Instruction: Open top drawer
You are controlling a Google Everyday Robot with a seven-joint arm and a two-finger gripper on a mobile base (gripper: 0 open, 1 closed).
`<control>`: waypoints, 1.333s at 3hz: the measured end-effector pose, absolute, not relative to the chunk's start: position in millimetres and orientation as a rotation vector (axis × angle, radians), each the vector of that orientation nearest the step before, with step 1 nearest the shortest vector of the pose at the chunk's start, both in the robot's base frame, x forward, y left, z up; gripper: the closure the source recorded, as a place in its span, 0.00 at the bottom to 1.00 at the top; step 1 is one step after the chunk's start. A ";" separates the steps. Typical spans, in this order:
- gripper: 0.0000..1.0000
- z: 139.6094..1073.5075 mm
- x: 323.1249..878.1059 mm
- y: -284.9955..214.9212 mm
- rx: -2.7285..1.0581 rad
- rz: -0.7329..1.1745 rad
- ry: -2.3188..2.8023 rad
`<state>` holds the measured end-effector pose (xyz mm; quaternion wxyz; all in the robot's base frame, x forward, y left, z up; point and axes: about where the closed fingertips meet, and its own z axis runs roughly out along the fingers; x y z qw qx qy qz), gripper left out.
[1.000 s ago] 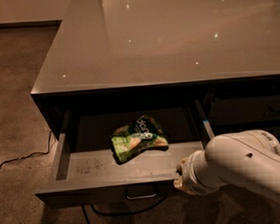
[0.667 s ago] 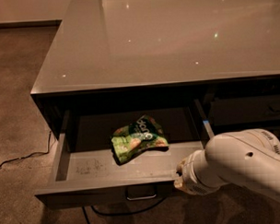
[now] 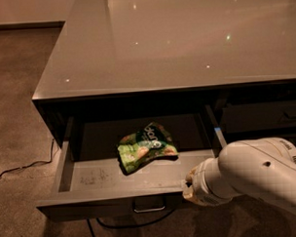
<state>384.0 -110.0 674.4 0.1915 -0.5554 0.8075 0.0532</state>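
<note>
Looking down, we see the top drawer (image 3: 99, 175) open at lower centre, a green snack bag (image 3: 146, 146) inside; our gripper (image 3: 189, 187) sits at its front edge, lower right, partly open, and we cannot tell whether its fingers are moving.

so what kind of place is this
Probably an office kitchenette: a glossy grey counter, its top drawer open with a snack bag inside, cable on the floor. The gripper sits at the drawer's front.

The cabinet top (image 3: 184, 41) is smooth and glossy, dotted with light reflections; the top drawer (image 3: 106, 178) has a matt, scuffed grey floor and a small metal pull (image 3: 149, 207); the snack bag (image 3: 145, 146) is crinkled, shiny plastic; the gripper (image 3: 189, 185), at the drawer's front right edge, ends a smooth white plastic arm (image 3: 257, 175); the floor (image 3: 16, 120) looks rough and speckled.
</note>
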 end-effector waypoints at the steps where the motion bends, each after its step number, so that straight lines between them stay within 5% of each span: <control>1: 0.16 682.5 381.3 -107.9 -1.560 0.154 2.235; 2: 0.00 699.1 373.9 -111.1 -1.548 0.144 2.200; 4: 0.00 727.6 381.1 -116.8 -1.516 0.103 2.149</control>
